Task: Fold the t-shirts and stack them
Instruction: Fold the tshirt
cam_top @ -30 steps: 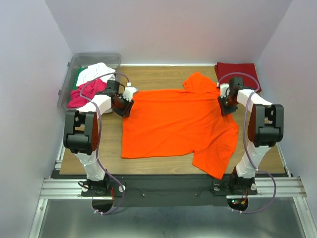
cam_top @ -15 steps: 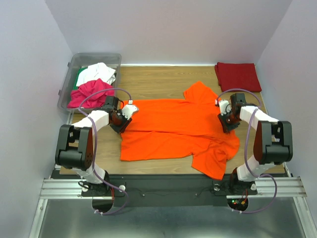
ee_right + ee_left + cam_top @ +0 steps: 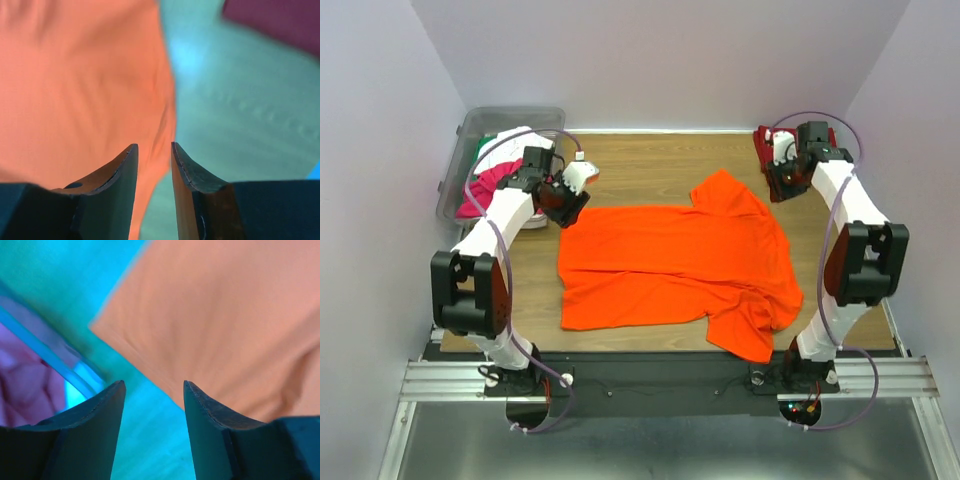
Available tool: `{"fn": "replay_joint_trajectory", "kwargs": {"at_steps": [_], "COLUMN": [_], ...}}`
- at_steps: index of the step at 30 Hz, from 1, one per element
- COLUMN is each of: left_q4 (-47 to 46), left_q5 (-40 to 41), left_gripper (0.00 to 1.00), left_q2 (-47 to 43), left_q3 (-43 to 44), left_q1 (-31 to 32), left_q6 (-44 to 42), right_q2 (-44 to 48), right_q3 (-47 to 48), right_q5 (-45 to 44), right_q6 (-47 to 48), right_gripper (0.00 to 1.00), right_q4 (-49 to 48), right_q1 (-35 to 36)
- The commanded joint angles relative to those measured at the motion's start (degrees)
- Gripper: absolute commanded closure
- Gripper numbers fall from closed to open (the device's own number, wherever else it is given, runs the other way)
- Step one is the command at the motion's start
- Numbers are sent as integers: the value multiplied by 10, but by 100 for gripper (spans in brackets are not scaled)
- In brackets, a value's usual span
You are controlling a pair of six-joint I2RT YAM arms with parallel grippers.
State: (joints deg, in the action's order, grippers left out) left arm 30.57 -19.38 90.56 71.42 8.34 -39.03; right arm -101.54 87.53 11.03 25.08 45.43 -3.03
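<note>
My left claw hangs spread and empty just above the far hem corner of the orange t-shirt. My right claw, parted only narrowly and also holding nothing, hovers just past the shirt's far sleeve. The shirt lies open on the counter, stretching from both claws back towards my bases, with the sleeve farthest from the right claw rumpled.

To fold it cleanly, I judge each claw should drop onto a matching far-edge point, pinch the cloth alone, then carry it over evenly, smoothing that sleeve first.

Just outside the left claw stands the clear bin, holding a magenta shirt and a white shirt. The dark red shirt lies close beside the right claw and could be snagged.
</note>
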Motion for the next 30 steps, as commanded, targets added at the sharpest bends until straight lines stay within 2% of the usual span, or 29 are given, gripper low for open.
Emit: {"fn": "replay_joint_trajectory", "kwargs": {"at_steps": [1, 6, 11, 20, 30], "left_q4": [-26, -45, -56, -60, -55], "left_q5": [-15, -15, -12, 1, 1], "left_gripper": [37, 35, 35, 34, 33], "left_q2": [56, 130, 179, 212, 229], "left_q3": [65, 122, 152, 166, 166], "left_q1": [-9, -10, -10, -10, -10], "left_q6": [40, 69, 87, 92, 96], "right_q2": [-87, -194, -266, -370, -389], "right_q3": [83, 205, 287, 396, 374], "right_q5": [14, 36, 66, 62, 80], "right_q6": [-52, -97, -130, -155, -151], "right_gripper": [61, 57, 55, 54, 53], "right_q4": [-9, -12, -14, -18, -23], "right_q1": [-3, -3, -2, 15, 29]}}
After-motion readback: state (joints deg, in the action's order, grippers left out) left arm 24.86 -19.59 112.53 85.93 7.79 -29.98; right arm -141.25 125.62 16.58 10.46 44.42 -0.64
